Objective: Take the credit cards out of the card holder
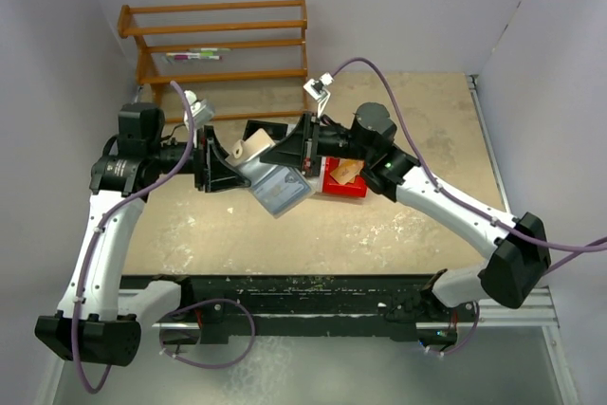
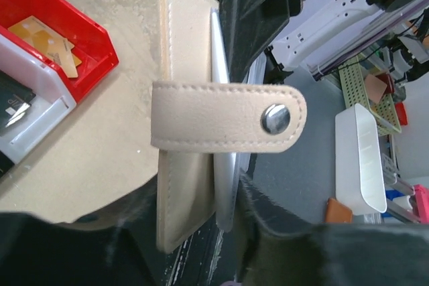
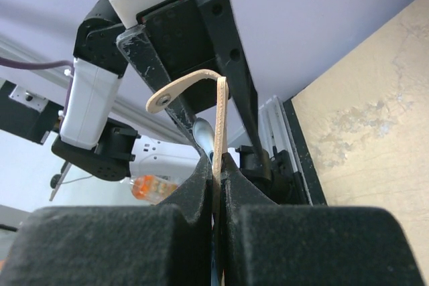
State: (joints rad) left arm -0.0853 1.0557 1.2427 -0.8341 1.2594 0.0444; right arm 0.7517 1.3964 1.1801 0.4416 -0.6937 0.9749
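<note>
Right, this looks like the middle of the extraction step. The card holder (image 1: 254, 147) is up off the table (image 1: 379, 225), hanging just left of the red bin (image 1: 343, 193) in the overhead view. It is open: the strap (image 2: 214, 120) with its snap (image 2: 275, 118) juts free. The bluish-grey sleeves (image 1: 283, 189) droop from the tan cover, also on the bin's left.

The right gripper (image 3: 218, 165) is clamped tight on one edge of the tan cover, acting as the vice. The left gripper (image 2: 198, 232) sits on the side of the holder away from the bin. Its jaws stand part-way apart, with the cover and a pale thin edge (image 2: 226, 185) between them. Whether they are pinching or only bracketing, I cannot tell. That pale edge could be one of the credit cards or just a sleeve lip; it's too close to call.

An orange-tan flat piece (image 1: 343, 172) lies in the bin, so I'd guess the bin is the drop spot.

As I read it, the next move belongs to the left gripper. It needs to close firmly and hold the holder steady. The right gripper has to let go and close again. The risk is catching sleeve plastic with the card and dragging the whole holder out of the clamp.
</note>
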